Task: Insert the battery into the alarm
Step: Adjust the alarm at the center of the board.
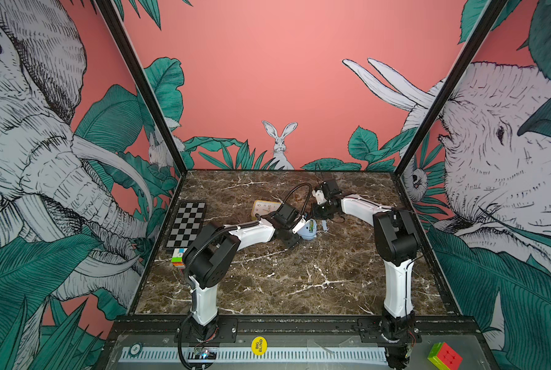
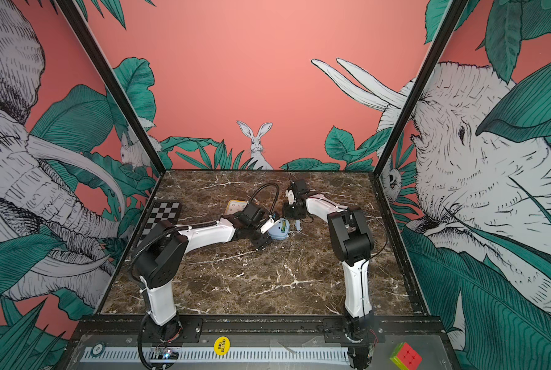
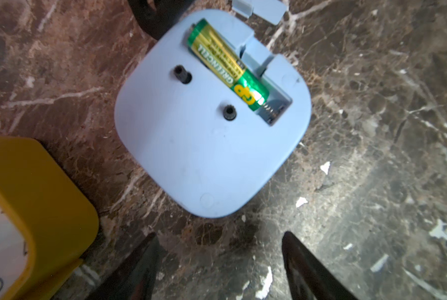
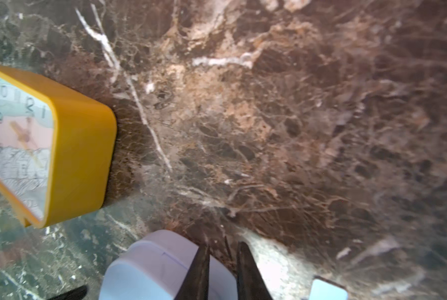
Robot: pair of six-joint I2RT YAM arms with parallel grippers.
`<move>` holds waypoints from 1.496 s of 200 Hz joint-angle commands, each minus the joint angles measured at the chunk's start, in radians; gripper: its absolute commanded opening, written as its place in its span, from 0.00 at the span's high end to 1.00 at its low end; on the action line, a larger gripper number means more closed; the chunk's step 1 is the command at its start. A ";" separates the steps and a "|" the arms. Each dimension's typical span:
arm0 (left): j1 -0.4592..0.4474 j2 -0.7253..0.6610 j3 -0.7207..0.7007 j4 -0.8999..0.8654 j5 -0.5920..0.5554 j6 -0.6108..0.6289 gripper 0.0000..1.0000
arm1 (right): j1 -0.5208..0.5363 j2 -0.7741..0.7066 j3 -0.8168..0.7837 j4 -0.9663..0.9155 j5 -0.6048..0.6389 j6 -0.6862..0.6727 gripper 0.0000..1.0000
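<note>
Alarm: the blue alarm (image 3: 191,155) lies face down on the worktop (image 3: 373,155), back up and battery bay open
Battery: the green and gold battery (image 3: 227,62) lies along the bay, one end at the spring (image 3: 269,110); to me the other end looks to ride a little high on the rim, so I doubt it is fully seated
Cover: a small blue cover (image 3: 258,7) lies loose on the worktop just beside the alarm, off the bay
Left tool: the left tool (image 3: 218,233) is spread wide and empty, just short of the alarm's near edge, touching nothing
Right tool: the right tool (image 4: 223,244) has its fingers drawn nearly together with only a slit between and nothing in it; it hangs over the alarm's edge
Neighbour: a yellow clock (image 3: 35,194) stands near, apart from the alarm
Risk, pop-out: if I press on the spring end alone, the high end could lever up and the battery jump from the bay
Risk, sliding: the alarm is unheld on smooth stone, so a slanted push may skate it into the yellow clock
Risk, cover: a sweeping arm could knock the loose cover out of reach
Risk, crowding: both tools are close over one small thing and could clash
</note>
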 commanded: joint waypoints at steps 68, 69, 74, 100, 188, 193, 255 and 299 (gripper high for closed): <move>0.002 0.080 0.094 -0.019 -0.079 0.011 0.21 | -0.001 -0.006 -0.029 -0.008 -0.072 -0.005 0.84; 0.003 0.081 0.094 -0.020 -0.081 0.011 0.21 | -0.002 -0.008 -0.030 -0.009 -0.072 -0.005 0.85; 0.005 0.082 0.096 -0.020 -0.084 0.011 0.21 | 0.000 -0.014 -0.036 -0.008 -0.072 -0.002 0.85; 0.025 0.076 0.101 -0.033 -0.080 0.007 0.21 | -0.001 -0.057 -0.088 0.001 -0.071 0.021 0.86; 0.087 0.126 0.201 -0.087 -0.026 -0.030 0.21 | 0.026 -0.212 -0.308 0.047 0.020 0.214 0.86; 0.090 0.128 0.206 -0.094 -0.026 -0.033 0.22 | 0.028 -0.217 -0.315 0.043 0.034 0.218 0.86; 0.133 0.032 0.178 -0.145 0.061 -0.127 0.21 | 0.016 -0.327 -0.304 -0.045 0.140 0.165 0.76; 0.160 -0.012 0.169 -0.239 0.153 -0.251 0.19 | 0.015 -0.396 -0.312 -0.102 0.101 0.083 0.71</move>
